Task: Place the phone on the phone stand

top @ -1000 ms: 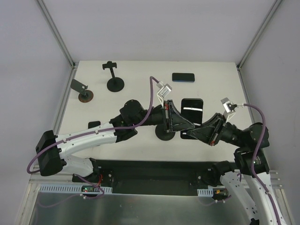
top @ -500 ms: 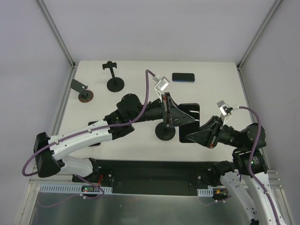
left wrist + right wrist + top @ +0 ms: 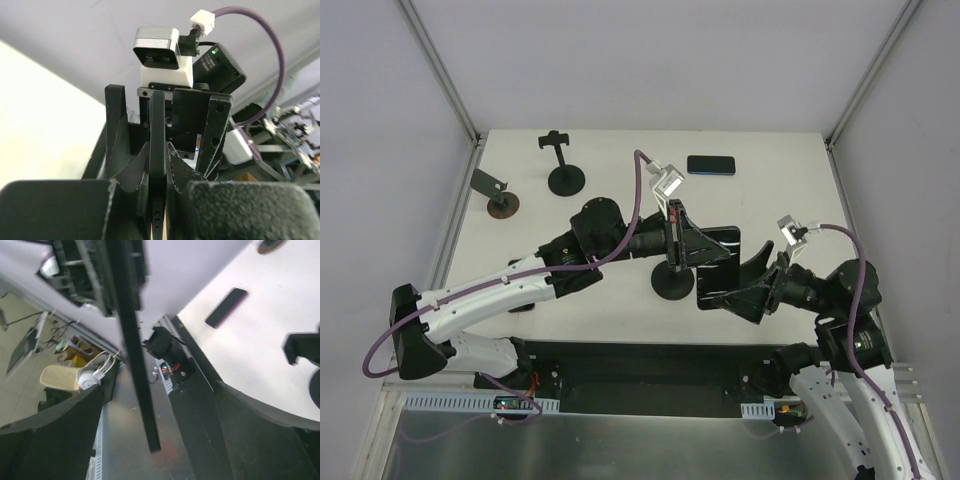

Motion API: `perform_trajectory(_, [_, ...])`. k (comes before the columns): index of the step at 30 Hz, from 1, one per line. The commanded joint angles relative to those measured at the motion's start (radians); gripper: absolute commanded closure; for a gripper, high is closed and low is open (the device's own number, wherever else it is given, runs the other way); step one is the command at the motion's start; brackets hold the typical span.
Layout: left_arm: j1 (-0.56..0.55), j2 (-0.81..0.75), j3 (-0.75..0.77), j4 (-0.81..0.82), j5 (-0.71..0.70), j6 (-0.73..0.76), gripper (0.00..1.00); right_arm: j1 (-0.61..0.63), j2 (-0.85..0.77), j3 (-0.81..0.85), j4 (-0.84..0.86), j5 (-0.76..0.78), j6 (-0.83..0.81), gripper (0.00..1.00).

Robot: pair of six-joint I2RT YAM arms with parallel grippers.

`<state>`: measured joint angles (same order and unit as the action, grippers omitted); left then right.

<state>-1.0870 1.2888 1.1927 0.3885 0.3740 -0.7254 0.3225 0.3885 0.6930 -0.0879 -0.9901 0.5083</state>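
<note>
Newbie: top view first, where's the phone (image 3: 720,252) at? Doesn't look parked on anything.

Regular: nope. It's up in the air over the middle of the table (image 3: 620,150), pinched on edge by the left gripper (image 3: 692,246). The right gripper (image 3: 732,278) sits at its near end with the jaws splayed, gripping nothing. The round black base of a phone stand (image 3: 670,287) pokes out just under the left gripper. Its top is hidden, so there's no telling how close the phone is to the cradle. Two other stands (image 3: 563,165) sit at the far left, and a second phone (image 3: 710,165) lies flat at the back.

Newbie: and the left wrist cam?

Regular: phone dead centre, edge-on, clamped tight between that gripper's own pads (image 3: 176,172). The right arm's fingers (image 3: 116,125) stand off on either side with gaps showing.

Newbie: right wrist agrees?

Regular: yep. The phone is a thin dark bar hanging between its wide-open fingers (image 3: 50,435), touching neither. The second phone is on the table beyond.

Newbie: so how far along?

Regular: my guess is a bit past halfway. The phone is lifted and held solely by the left arm, but it isn't seated yet. It needs lowering into the cradle, then letting go.
</note>
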Motion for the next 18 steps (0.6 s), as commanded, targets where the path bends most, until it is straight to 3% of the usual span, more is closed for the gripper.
perform_trajectory(1, [-0.002,-0.161,0.032,-0.179,-0.193,0.101,1.00,0.001,0.070,0.080,-0.376,0.175,-0.189,0.04])
perform_trajectory(2, [-0.002,-0.190,0.006,-0.207,-0.220,0.116,1.00,0.003,0.088,0.085,-0.419,0.291,-0.198,0.04])
perform_trajectory(5, [-0.002,-0.317,-0.095,-0.250,-0.273,0.155,1.00,0.000,0.127,0.073,-0.481,0.414,-0.298,0.04])
perform_trajectory(9, [-0.002,-0.506,-0.228,-0.276,-0.294,0.159,1.00,0.001,0.199,0.028,-0.427,0.471,-0.485,0.03])
perform_trajectory(10, [-0.002,-0.535,-0.249,-0.283,-0.291,0.161,1.00,0.003,0.222,0.036,-0.450,0.510,-0.510,0.12])
perform_trajectory(11, [-0.002,-0.564,-0.293,-0.284,-0.287,0.162,1.00,0.009,0.268,0.043,-0.458,0.581,-0.577,0.15])
perform_trajectory(15, [-0.002,-0.678,-0.350,-0.312,-0.264,0.202,1.00,0.062,0.316,0.076,-0.449,0.686,-0.619,0.17])
perform_trajectory(17, [-0.002,-0.694,-0.360,-0.336,-0.276,0.196,1.00,0.122,0.338,0.082,-0.424,0.747,-0.599,0.11])
perform_trajectory(18, [-0.002,-0.703,-0.363,-0.353,-0.283,0.189,1.00,0.145,0.349,0.086,-0.420,0.780,-0.573,0.03])
